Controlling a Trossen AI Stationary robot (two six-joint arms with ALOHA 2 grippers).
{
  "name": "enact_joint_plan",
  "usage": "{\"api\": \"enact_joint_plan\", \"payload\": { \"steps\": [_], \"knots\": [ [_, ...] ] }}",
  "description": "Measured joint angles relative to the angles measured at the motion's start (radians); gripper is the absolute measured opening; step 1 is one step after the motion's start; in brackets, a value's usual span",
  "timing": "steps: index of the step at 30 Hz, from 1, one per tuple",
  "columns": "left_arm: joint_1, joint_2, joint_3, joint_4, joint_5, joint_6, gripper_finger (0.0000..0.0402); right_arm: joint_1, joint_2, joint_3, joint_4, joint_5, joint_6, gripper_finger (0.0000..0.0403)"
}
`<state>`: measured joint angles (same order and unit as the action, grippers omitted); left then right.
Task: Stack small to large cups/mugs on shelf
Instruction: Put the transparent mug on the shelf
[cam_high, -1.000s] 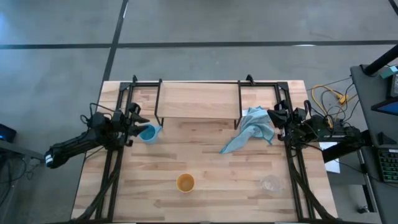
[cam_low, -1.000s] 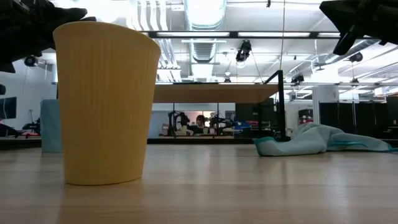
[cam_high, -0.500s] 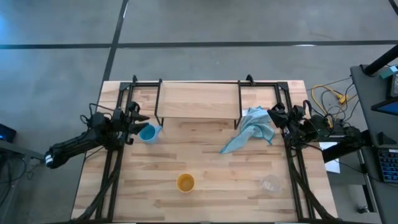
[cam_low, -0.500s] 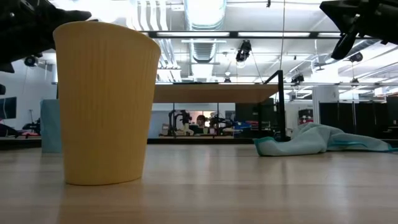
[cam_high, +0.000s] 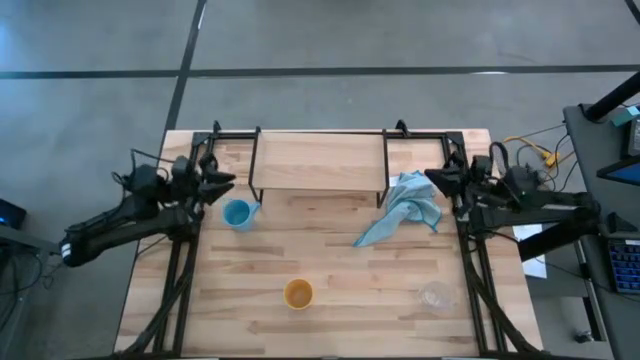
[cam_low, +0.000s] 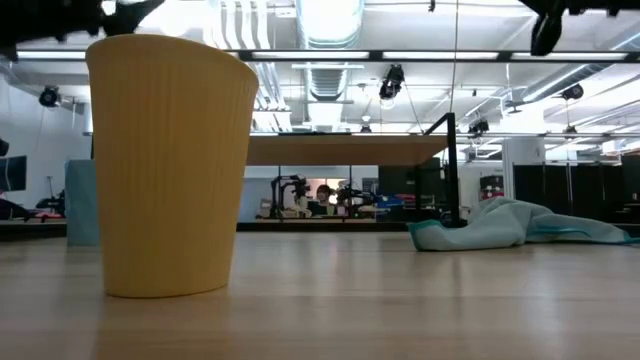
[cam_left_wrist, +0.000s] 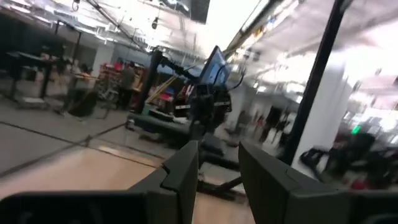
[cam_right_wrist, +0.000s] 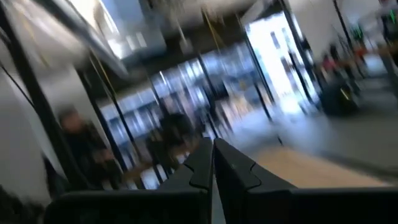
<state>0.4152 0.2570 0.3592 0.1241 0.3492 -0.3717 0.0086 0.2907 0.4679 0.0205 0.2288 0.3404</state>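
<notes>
**Above the bench: both claws lifted, cups untouched**

At 9 o'clock on the bench, the left claw has pulled up and away from the light blue mug, which it was crowding half a second ago; the mug now sits free just beyond its tips, near the shelf's left legs. At 3 o'clock the right claw has also risen, hanging by the blue cloth. In the low view both arms have slid almost out of the top edge.

The left wrist view shows the left claw's fingers spread with a clear gap, holding nothing. The right wrist view shows the right claw's fingers pressed together, empty.

From above, the orange-yellow cup stands at 6 o'clock and the tiny clear cup toward 4 o'clock, well apart. The low view fills its left side with the orange-yellow cup and shows a sliver of the mug behind it, but not the clear cup; both wrist views look out into the room.
</notes>
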Motion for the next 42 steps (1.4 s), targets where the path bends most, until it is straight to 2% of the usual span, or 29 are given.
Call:
{"api": "enact_joint_plan", "payload": {
  "steps": [5,9,14,17,21,30,34,38,42],
  "knots": [
    [0.0,0.153,0.232,-0.244,-0.003,0.185,0.0102,0.0,0.19,0.28,-0.353,0.0,-0.056,0.0009],
    [0.0,0.235,0.333,-0.265,-0.009,0.277,0.0102,0.0,0.324,0.453,-0.459,0.0,-0.152,0.0009],
    [0.0,0.275,0.387,-0.259,-0.01,0.282,0.0102,0.0,0.45,0.638,-0.56,-0.029,-0.207,0.0009],
    [0.0,0.277,0.389,-0.258,-0.01,0.278,0.0102,0.0,0.519,0.743,-0.704,-0.072,-0.209,0.001],
    [0.0,0.27,0.377,-0.263,-0.01,0.274,0.0102,0.0,0.604,0.847,-0.891,-0.075,-0.195,0.0023],
    [0.001,0.27,0.377,-0.258,-0.01,0.273,0.0102,0.0,0.753,0.967,-1.171,-0.081,-0.099,0.0083],
    [0.001,0.263,0.375,-0.257,-0.01,0.273,0.0102,0.0,0.804,0.985,-1.374,-0.211,-0.022,0.01],
    [0.001,0.259,0.376,-0.251,-0.017,0.274,0.0102,0.003,0.85,0.97,-1.581,-0.333,0.136,0.0104],
    [0.0,0.257,0.372,-0.209,-0.029,0.281,0.0102,0.029,0.864,0.902,-1.556,-0.367,0.219,0.0105]
  ]
}}
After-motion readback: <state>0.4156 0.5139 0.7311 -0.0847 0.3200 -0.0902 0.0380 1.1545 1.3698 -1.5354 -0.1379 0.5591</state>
